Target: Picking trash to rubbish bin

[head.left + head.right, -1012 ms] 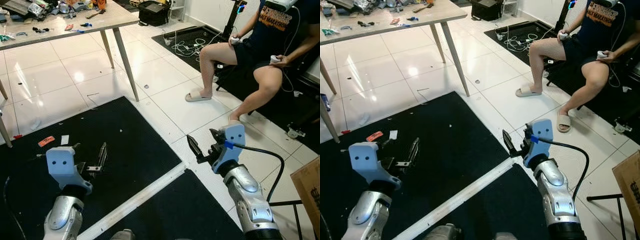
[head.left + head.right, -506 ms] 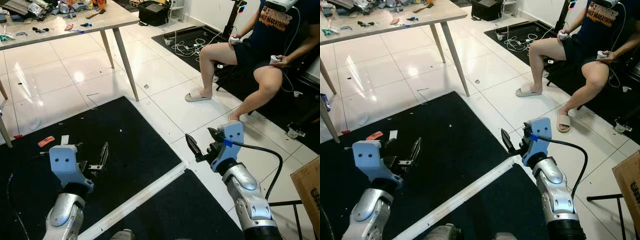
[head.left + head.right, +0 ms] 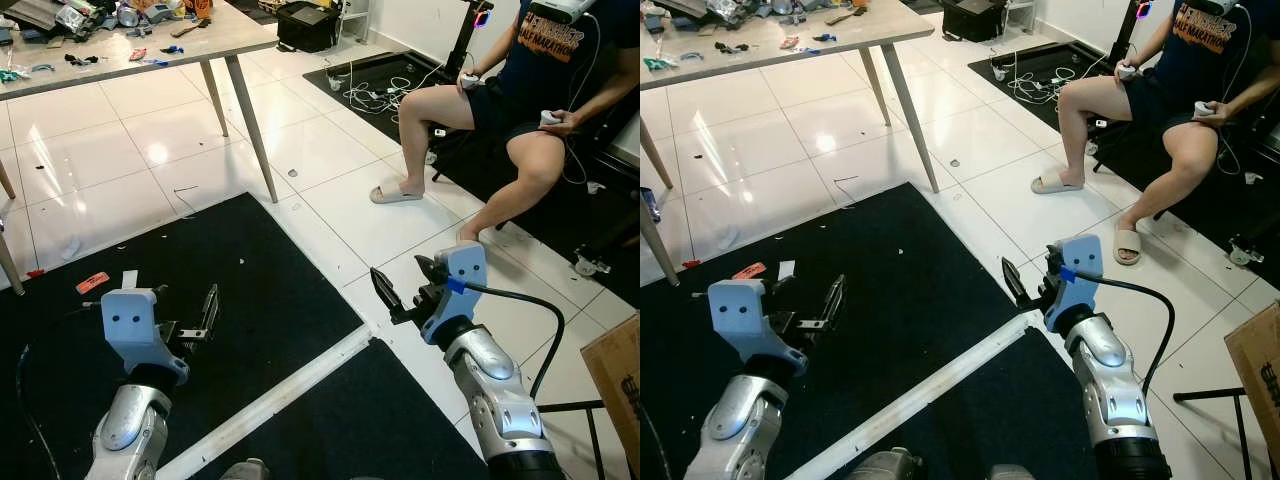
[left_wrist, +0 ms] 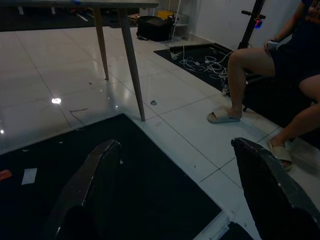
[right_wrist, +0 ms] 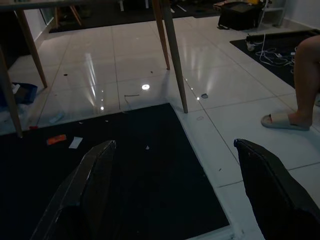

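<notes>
Starting from the far left, scraps of trash are seen lying on the black mat (image 3: 260, 290): an orange wrapper (image 3: 92, 282) and, just beside it, a white paper scrap (image 3: 129, 279), with a pale crumpled scrap (image 3: 68, 247) resting on the white tiled floor (image 3: 330, 150) a little beyond. None of it has been collected yet, so the picking is judged to be barely begun.

Next along, the left gripper (image 3: 207, 315) is held high over the mat, far from the orange wrapper; its jaws are spread wide and nothing is carried between them, as the left wrist view confirms, its two black fingers (image 4: 87, 185) standing well apart. Above and behind, the cluttered worktop (image 3: 140, 45) is seen on its slanted legs.

Moving to the middle, a pale strip (image 3: 270, 400) is seen running between the two dark mats. The right gripper (image 3: 392, 292) is held over the tiles just past the mat's edge, jaws likewise spread and empty, its fingers (image 5: 85, 190) parted in the right wrist view.

Over on the right, a seated person (image 3: 520, 110) in slippers is seen holding controllers, and a cardboard box (image 3: 615, 385) sits at the frame's edge. No rubbish bin can be identified in these views, so everything is judged left to do: a scrap must be reached, gripped, and carried to a bin that has to be found first.
</notes>
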You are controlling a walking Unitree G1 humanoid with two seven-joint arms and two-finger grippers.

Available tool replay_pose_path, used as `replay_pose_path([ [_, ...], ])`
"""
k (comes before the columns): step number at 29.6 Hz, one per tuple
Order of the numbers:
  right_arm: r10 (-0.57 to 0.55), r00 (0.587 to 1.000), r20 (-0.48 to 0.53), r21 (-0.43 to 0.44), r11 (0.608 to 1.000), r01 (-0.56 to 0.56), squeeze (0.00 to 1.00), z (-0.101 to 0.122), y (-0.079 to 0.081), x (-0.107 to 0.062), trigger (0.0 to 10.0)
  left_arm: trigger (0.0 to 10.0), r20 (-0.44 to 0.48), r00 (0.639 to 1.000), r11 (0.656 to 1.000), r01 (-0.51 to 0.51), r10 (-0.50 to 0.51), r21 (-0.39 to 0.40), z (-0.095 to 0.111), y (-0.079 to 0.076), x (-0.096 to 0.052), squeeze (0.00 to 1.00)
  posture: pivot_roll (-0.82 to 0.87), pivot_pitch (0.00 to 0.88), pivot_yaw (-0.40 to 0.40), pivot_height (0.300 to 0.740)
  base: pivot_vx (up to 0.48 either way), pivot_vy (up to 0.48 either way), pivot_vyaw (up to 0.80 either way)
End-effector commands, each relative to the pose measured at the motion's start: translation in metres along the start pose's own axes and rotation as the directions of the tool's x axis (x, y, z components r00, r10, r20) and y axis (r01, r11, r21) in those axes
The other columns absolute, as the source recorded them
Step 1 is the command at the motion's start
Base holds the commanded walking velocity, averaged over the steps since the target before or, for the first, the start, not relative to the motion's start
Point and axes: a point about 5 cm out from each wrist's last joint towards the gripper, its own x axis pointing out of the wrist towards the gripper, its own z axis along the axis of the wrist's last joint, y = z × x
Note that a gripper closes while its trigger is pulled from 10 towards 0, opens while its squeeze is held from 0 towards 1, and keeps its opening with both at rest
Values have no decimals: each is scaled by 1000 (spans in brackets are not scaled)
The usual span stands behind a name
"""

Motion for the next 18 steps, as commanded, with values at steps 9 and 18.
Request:
replay_pose_path([
  [9, -8, 1000, -4, 21, 1000, 8, 0, -1, -2, 1, 10000, 10000, -23, 1000, 1000, 6, -6, 15, -1, 3, 0, 0, -77, 0, -25, 740, 312, 0, 0],
  [18, -9, 1000, -5, 20, 1000, 9, 0, 0, -3, 2, 10000, 10000, -23, 1000, 1000, 9, -9, 14, -1, 2, 1, 0, -77, 0, -30, 740, 326, 0, 0],
])
